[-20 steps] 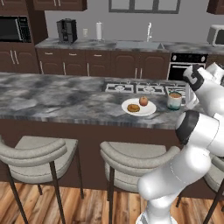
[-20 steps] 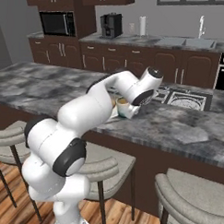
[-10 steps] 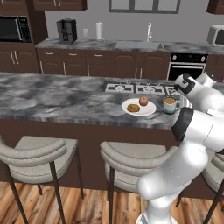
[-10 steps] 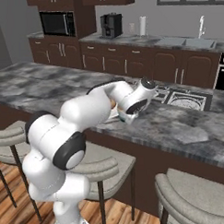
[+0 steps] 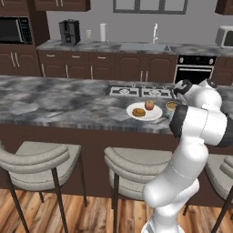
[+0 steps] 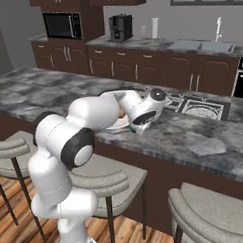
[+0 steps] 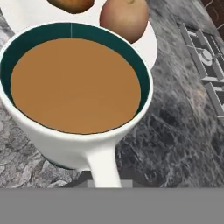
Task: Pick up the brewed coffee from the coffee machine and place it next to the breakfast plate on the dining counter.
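now the brewed coffee (image 7: 76, 94) sits just beside the breakfast plate (image 5: 144, 111) on the dining counter (image 5: 59, 102), close under the gripper (image 5: 175, 105), whose fingers are hidden, so i cannot tell whether they clamp the mug.

mug (image 7: 74, 92): base hidden | breakfast plate (image 7: 151, 43): in plain view | tool: fingertips unseen

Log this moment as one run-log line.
stage: placing | mug: full, beside plate on counter | gripper: cannot tell | coffee machine: far behind
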